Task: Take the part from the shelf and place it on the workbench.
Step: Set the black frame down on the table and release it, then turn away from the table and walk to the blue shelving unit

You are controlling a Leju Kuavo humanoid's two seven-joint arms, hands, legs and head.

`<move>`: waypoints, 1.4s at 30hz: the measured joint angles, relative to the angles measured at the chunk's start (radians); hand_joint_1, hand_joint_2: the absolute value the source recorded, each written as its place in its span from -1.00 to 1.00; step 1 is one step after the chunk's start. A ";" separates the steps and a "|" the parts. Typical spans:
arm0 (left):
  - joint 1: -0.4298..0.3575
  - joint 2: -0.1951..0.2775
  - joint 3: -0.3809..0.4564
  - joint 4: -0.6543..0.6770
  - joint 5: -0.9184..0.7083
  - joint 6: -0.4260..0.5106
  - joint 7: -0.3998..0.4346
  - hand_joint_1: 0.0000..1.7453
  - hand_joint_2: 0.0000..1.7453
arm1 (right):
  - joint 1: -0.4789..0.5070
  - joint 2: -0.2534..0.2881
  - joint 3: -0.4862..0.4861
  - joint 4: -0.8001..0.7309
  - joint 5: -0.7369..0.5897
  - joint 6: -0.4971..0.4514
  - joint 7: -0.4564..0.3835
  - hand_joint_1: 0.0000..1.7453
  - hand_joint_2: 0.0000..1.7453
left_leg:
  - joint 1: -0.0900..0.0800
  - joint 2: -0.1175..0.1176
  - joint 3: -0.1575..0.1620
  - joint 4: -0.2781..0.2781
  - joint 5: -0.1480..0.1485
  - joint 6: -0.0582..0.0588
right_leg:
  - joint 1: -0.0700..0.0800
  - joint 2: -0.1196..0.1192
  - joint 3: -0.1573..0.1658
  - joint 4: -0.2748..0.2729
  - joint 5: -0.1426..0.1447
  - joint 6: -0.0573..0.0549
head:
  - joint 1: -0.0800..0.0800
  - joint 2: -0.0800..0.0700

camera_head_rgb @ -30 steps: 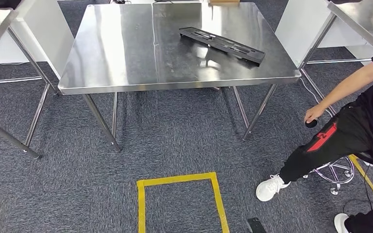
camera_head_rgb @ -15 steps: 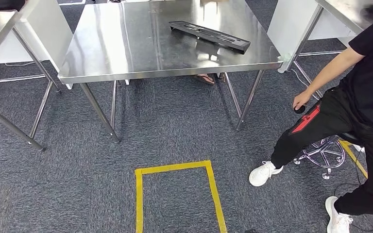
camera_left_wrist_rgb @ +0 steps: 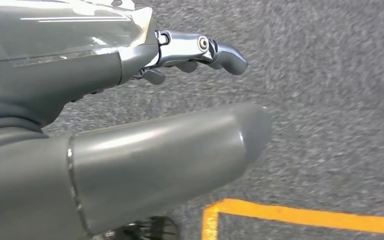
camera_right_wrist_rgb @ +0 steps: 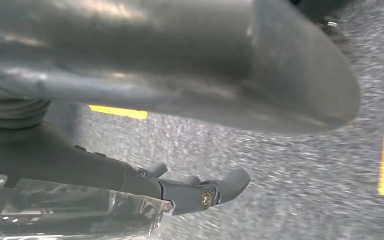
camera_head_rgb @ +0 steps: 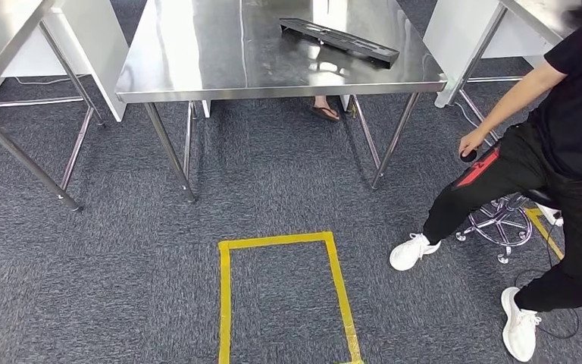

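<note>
Black tray-like part (camera_head_rgb: 339, 39) is lying flat on the steel workbench (camera_head_rgb: 197, 68), toward its far right area, w/ nothing gripping it. So judging by the scene, the placing step looks done, or else this is a fresh cycle about to start; can't tell which from these views.

Left hand (camera_left_wrist_rgb: 130, 115) is hanging over grey carpet (camera_head_rgb: 121, 250), thumb and fingers apart, holding nothing. Right hand (camera_right_wrist_rgb: 180, 115) is doing the same: fingers spread, nothing between them, carpet below. Both wrist views are catching bits of the yellow tape rectangle (camera_head_rgb: 227, 303) marked on the floor, so both arms are hanging low beside the body, nr the tape box.

Tape rectangle is lying on the carpet in front of the workbench, well apart from its legs. A person in black w/ white sneakers (camera_head_rgb: 546, 152) is sitting on a stool (camera_head_rgb: 500, 227) at the right, one hand holding a small dark object nr the knee. Sandalled foot (camera_head_rgb: 324, 112) is showing under the bench's far side. Second steel table (camera_head_rgb: 0, 38) is standing at left, another at far right.

No shelf is appearing in the head view. Next move, as I judge it: if another part is needed, robot needs to turn/walk to find the shelf, keeping wide of the seated person's legs and the stool base. Hands are free, so no release is needed first.
</note>
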 joint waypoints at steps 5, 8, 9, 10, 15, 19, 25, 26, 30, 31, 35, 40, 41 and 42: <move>-0.002 -0.004 -0.001 0.000 -0.008 -0.002 0.003 -1.00 -1.00 | -0.005 0.000 0.000 0.000 0.002 0.000 0.009 -1.00 -1.00 | -0.002 0.003 -0.068 0.003 0.069 -0.021 | 0.006 0.004 0.230 -0.224 0.051 0.020 | 0.000 0.000; -0.004 -0.003 -0.001 0.000 -0.009 -0.002 0.004 -1.00 -1.00 | -0.007 0.000 0.000 0.000 0.005 0.000 0.011 -1.00 -1.00 | -0.003 0.005 -0.071 -0.008 0.106 -0.040 | 0.017 0.006 0.280 -0.331 0.026 -0.014 | -0.004 0.000; -0.004 -0.002 -0.001 0.000 -0.009 -0.002 0.004 -1.00 -1.00 | -0.007 0.001 0.000 0.001 0.005 0.000 0.012 -1.00 -1.00 | 0.000 0.004 -0.074 -0.011 0.110 -0.046 | 0.012 0.004 0.271 -0.328 0.035 -0.024 | -0.004 0.000; -0.002 -0.002 -0.001 0.000 -0.009 -0.002 0.005 -1.00 -1.00 | -0.006 0.002 0.000 0.001 0.005 0.000 0.013 -1.00 -1.00 | 0.002 0.003 -0.079 -0.005 0.096 -0.051 | 0.008 0.002 0.262 -0.327 0.046 -0.034 | -0.005 0.000; 0.000 0.000 -0.001 0.001 -0.009 -0.001 0.006 -1.00 -1.00 | -0.003 0.003 0.001 0.002 0.006 0.000 0.014 -1.00 -1.00 | 0.008 -0.003 -0.120 0.248 -0.132 -0.064 | 0.008 -0.007 0.188 -0.323 0.113 -0.066 | -0.007 0.000; -0.002 0.000 -0.001 0.000 -0.009 -0.002 0.006 -1.00 -1.00 | -0.002 0.003 0.001 0.002 0.008 -0.001 0.014 -1.00 -1.00 | 0.015 -0.005 0.004 0.188 -0.051 -0.071 | 0.008 -0.008 0.113 -0.286 0.149 -0.053 | -0.007 0.000; -0.005 0.000 -0.002 0.000 -0.009 -0.002 0.004 -1.00 -1.00 | -0.003 0.002 0.001 0.004 0.015 -0.003 0.016 -1.00 -1.00 | 0.005 -0.008 0.095 0.005 -0.080 -0.028 | 0.016 -0.008 0.061 -0.249 0.174 -0.012 | -0.005 0.000; -0.005 -0.001 -0.001 0.000 -0.009 -0.002 0.004 -1.00 -1.00 | -0.002 0.003 0.001 0.005 0.016 -0.003 0.017 -1.00 -1.00 | 0.005 -0.006 0.082 0.001 -0.067 -0.016 | 0.015 -0.007 0.049 -0.228 0.150 -0.014 | -0.004 0.000; -0.005 0.000 -0.001 0.000 -0.009 -0.003 0.003 -1.00 -1.00 | -0.001 0.002 0.002 0.005 0.017 -0.003 0.019 -1.00 -1.00 | 0.004 0.000 0.014 0.000 -0.009 -0.005 | 0.010 0.000 -0.004 -0.014 -0.002 -0.023 | 0.001 0.000; -0.005 0.000 -0.001 0.000 -0.009 -0.003 0.002 -1.00 -1.00 | -0.001 0.001 0.002 0.005 0.017 -0.003 0.019 -1.00 -1.00 | 0.004 0.001 -0.004 0.001 0.005 -0.007 | 0.009 0.000 0.001 0.022 -0.001 -0.013 | 0.001 0.000; -0.005 -0.002 -0.005 0.000 -0.021 -0.011 0.002 -1.00 -1.00 | -0.002 0.000 0.001 0.005 0.017 -0.003 0.021 -1.00 -1.00 | 0.005 0.003 -0.060 0.004 0.054 -0.027 | 0.006 0.001 0.174 -0.137 0.065 0.018 | 0.002 0.000; -0.006 0.001 -0.015 0.000 -0.029 -0.014 0.007 -1.00 -1.00 | -0.004 0.000 0.001 0.006 0.020 -0.003 0.022 -1.00 -1.00 | 0.005 0.006 -0.071 0.002 0.089 -0.057 | 0.009 0.001 0.279 -0.323 0.017 -0.030 | -0.004 0.000; -0.005 0.001 -0.016 0.000 -0.028 -0.012 0.008 -1.00 -1.00 | -0.003 0.000 0.001 0.006 0.022 -0.003 0.022 -1.00 -1.00 | 0.008 0.005 -0.077 0.018 0.067 -0.061 | 0.005 0.000 0.274 -0.322 0.025 -0.043 | -0.004 0.000; -0.003 0.001 -0.016 0.000 -0.027 -0.010 0.008 -1.00 -1.00 | -0.002 0.000 0.001 0.006 0.024 -0.003 0.022 -1.00 -1.00 | 0.010 0.004 -0.090 0.054 0.029 -0.065 | 0.002 -0.003 0.268 -0.323 0.034 -0.055 | -0.005 0.000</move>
